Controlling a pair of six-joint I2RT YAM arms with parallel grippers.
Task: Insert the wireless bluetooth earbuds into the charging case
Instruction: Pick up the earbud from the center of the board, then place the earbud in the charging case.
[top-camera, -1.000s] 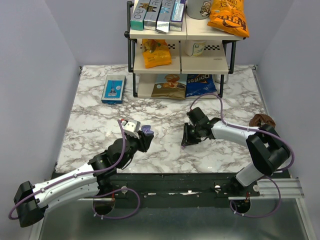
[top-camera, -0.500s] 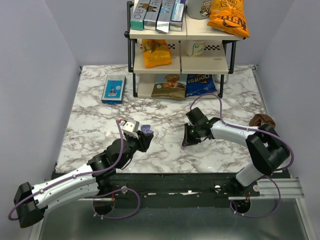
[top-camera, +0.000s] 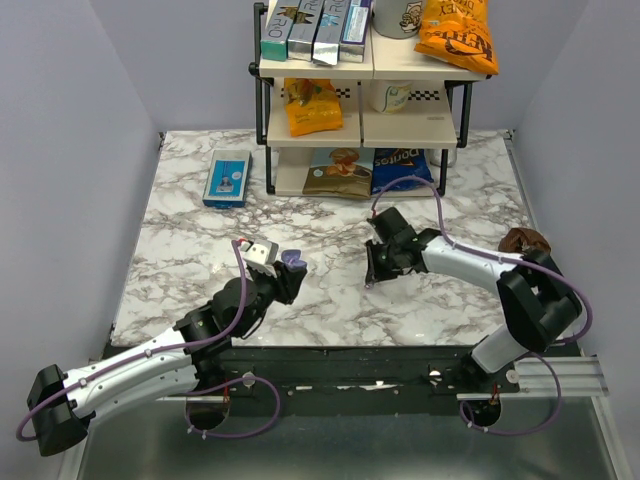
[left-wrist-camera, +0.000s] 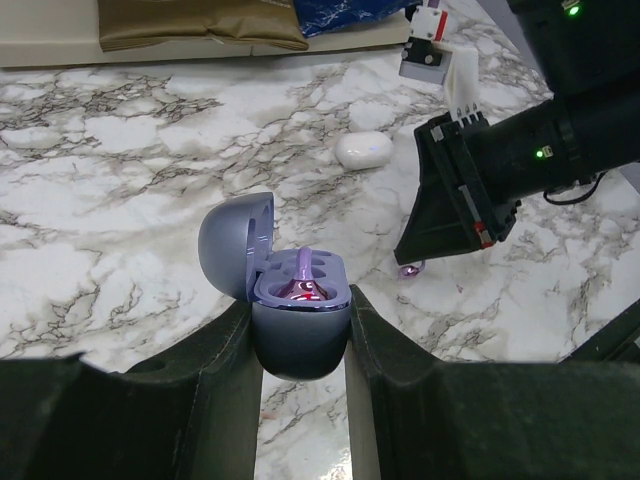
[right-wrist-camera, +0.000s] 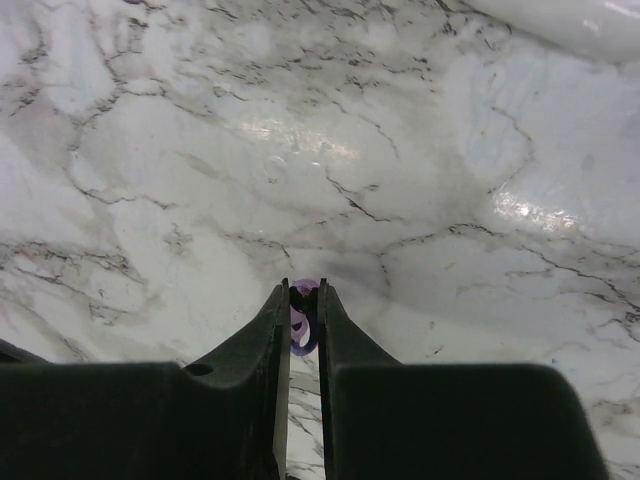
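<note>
The charging case (left-wrist-camera: 300, 335) is a bluish-grey oval shell with its lid tipped open to the left, and a purple earbud (left-wrist-camera: 303, 280) sits in one socket. My left gripper (left-wrist-camera: 298, 302) is shut on the case's lower half and holds it above the marble; from above the case (top-camera: 293, 262) shows at that gripper's (top-camera: 283, 276) tip. My right gripper (right-wrist-camera: 304, 297) is shut on a second purple earbud (right-wrist-camera: 302, 335), pinched between its tips just over the table. The left wrist view shows this right gripper (left-wrist-camera: 408, 256) to the right of the case, apart from it.
A white oval object (left-wrist-camera: 362, 150) lies on the marble beyond the case. A blue box (top-camera: 227, 178) lies at the back left. A shelf rack (top-camera: 360, 120) with snack bags stands at the back. A brown object (top-camera: 525, 240) sits at the right edge.
My right gripper's jaws have narrowed onto the purple earbud, and its wrist has shifted slightly toward the back. The left arm with the case has hardly moved.
</note>
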